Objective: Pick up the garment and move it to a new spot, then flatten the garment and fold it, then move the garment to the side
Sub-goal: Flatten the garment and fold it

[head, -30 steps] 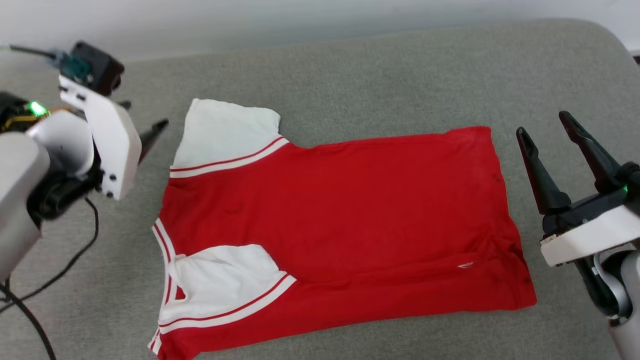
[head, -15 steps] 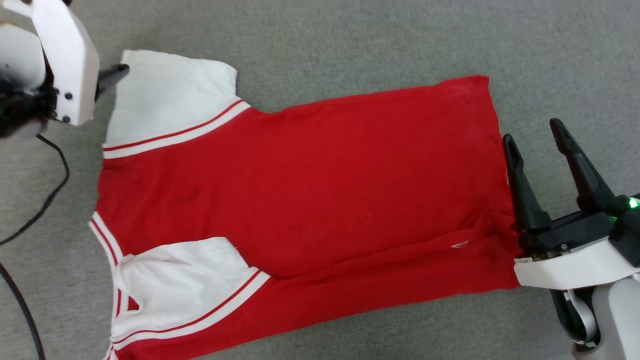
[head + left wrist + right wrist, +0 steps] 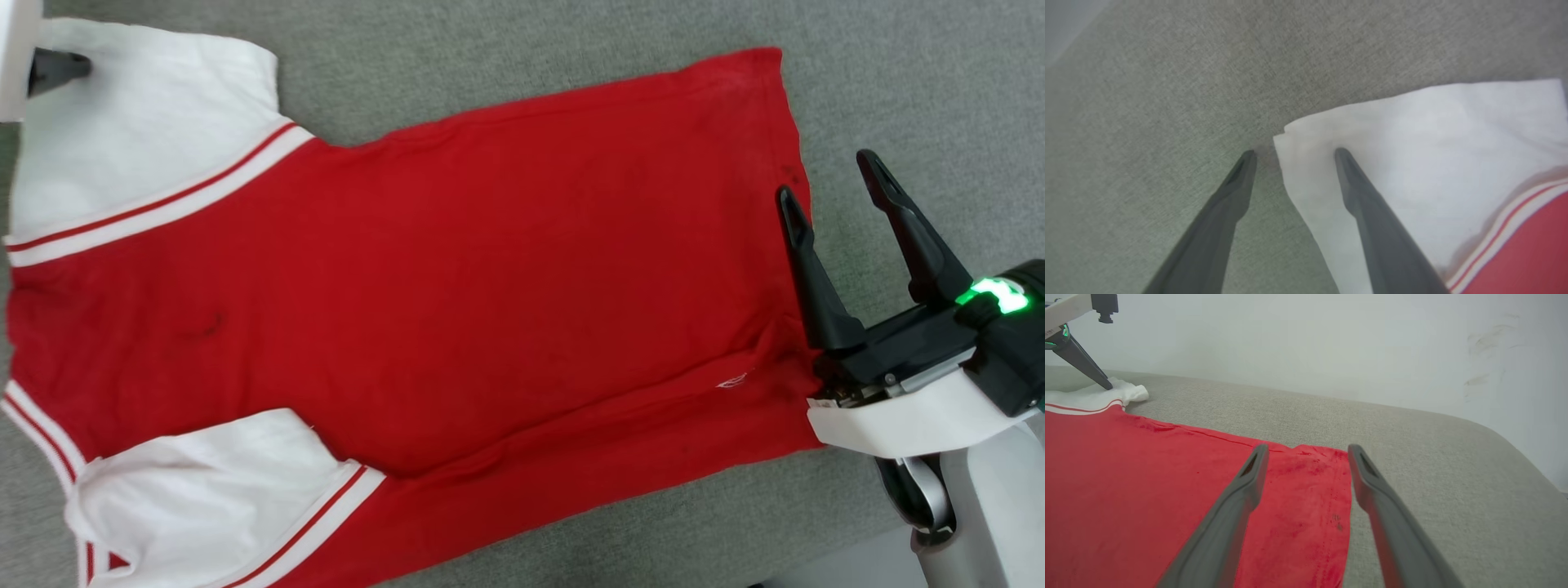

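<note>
Jaws gape at both ends of the garment [image 3: 457, 278], stretched left-right, sleeves [image 3: 139, 147] left, hem [image 3: 785, 122] right.

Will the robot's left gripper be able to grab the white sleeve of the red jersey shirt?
Probably yes: the open left gripper straddles a corner of the white sleeve of the red jersey shirt, with nothing in between.

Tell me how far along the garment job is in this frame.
Done so far, by the look: the garment lies spread nearly flat on the grey surface. In hand: the left gripper, open, straddles the far white sleeve at its corner, and the right gripper, open, straddles the hem; neither has closed on cloth. Left: the rest of the folding, then moving it aside.
</note>
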